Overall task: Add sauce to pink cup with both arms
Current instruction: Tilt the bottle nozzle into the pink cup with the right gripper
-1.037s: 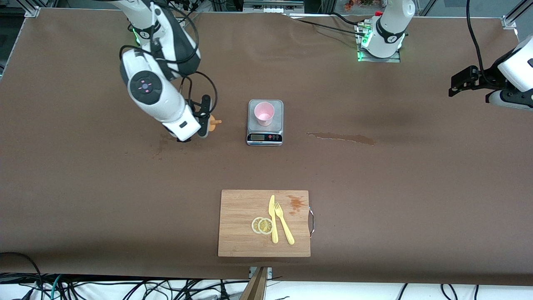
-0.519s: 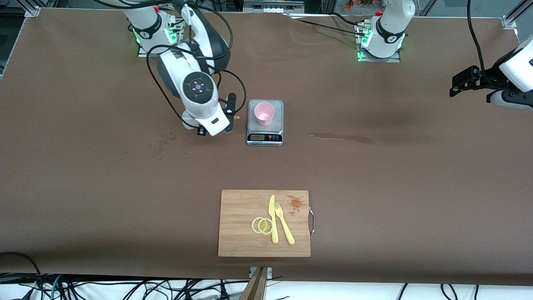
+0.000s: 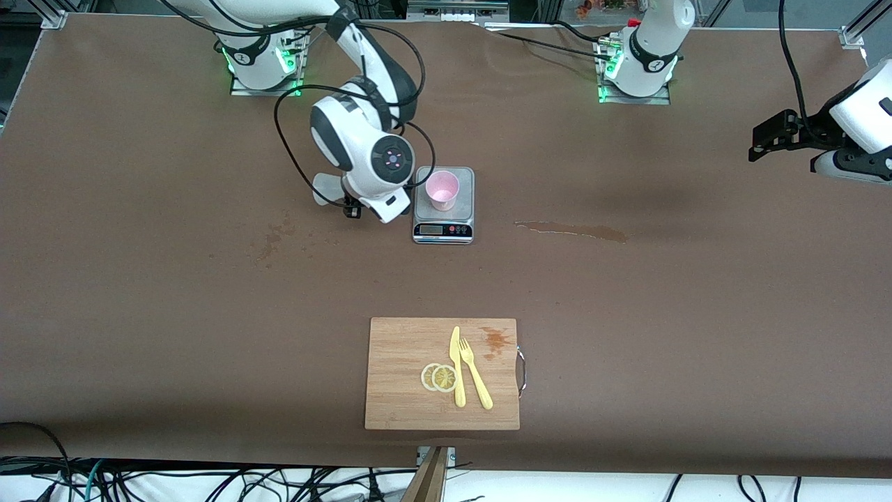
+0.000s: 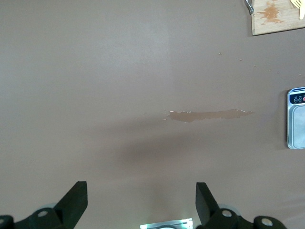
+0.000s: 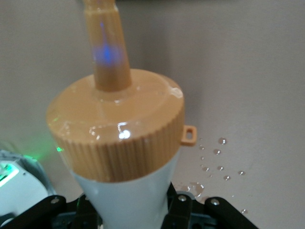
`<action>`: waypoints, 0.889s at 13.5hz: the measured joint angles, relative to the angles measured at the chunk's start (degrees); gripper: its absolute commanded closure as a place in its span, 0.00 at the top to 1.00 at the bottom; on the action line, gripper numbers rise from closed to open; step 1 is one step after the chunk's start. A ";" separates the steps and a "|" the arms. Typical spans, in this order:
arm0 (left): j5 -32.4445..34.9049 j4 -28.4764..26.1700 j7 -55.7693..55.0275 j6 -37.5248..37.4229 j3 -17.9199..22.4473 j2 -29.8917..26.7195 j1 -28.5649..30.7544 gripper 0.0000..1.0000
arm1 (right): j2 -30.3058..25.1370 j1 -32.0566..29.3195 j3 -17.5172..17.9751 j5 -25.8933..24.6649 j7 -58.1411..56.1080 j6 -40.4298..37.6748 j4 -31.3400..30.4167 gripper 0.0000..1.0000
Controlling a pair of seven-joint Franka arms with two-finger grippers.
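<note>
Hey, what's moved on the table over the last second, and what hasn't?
The right gripper, shut on the squeeze bottle, swung along the table to arrive beside the scale with the pink cup. The left gripper waits open; cup, scale and cutting board stayed put.

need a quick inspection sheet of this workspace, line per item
surface: brown table cover, long wet stain, droplets
job's things: pink cup upright on scale; squeeze bottle with orange cap
clutter: cutting board, knife, fork, lemon slices
grippers: right gripper shut on bottle beside the scale; left gripper open, waiting over bare table
cables: black loops on right arm
surroundings: loose cables at table edge
</note>
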 measured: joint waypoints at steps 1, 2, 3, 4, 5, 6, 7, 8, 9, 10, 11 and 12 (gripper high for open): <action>0.00 0.00 0.00 0.00 -0.01 0.00 0.00 1.00 | 0.57 0.76 0.01 -0.17 0.66 -1.39 1.19 0.13; 0.00 0.00 0.00 0.00 -0.05 0.00 0.00 1.00 | 0.92 1.27 0.03 -0.24 1.04 -2.45 2.08 0.13; 0.00 -0.02 0.00 -0.01 -0.11 0.01 -0.01 1.00 | 1.04 1.56 0.03 -0.45 1.21 -3.30 2.65 0.13; 0.00 -0.07 0.00 -0.06 -0.13 0.09 -0.02 1.00 | 1.07 1.73 0.07 -0.92 1.23 -4.03 3.07 0.13; 0.00 -0.15 0.00 -0.09 -0.06 0.31 0.07 1.00 | 1.13 1.85 0.25 -1.61 1.23 -4.89 3.53 0.13; 0.00 -0.19 0.00 -0.09 0.16 0.63 0.35 1.00 | 1.32 2.04 0.42 -2.13 1.23 -5.96 4.15 0.13; 0.00 -0.28 0.00 -0.09 0.34 0.95 0.94 1.00 | 1.67 2.35 0.51 -2.60 1.24 -7.16 5.00 0.13; 0.00 -0.46 0.03 -0.02 0.42 1.32 1.54 1.00 | 2.20 2.73 0.73 -3.06 1.24 -8.44 6.22 0.13; 0.00 -0.63 0.10 0.25 0.44 1.83 1.89 1.00 | 2.93 3.31 0.87 -3.34 1.25 -9.83 7.66 0.13; 0.00 -0.65 0.10 0.59 0.41 2.43 1.91 1.00 | 3.77 4.03 0.94 -3.65 1.48 -11.31 9.32 0.13; 0.00 -0.66 0.10 0.77 0.27 2.94 1.91 1.00 | 4.70 4.80 0.97 -4.20 1.99 -12.60 10.94 0.13; 0.00 -0.66 0.10 0.78 0.10 3.21 1.90 1.00 | 5.53 5.48 0.97 -4.71 2.69 -13.60 12.28 0.13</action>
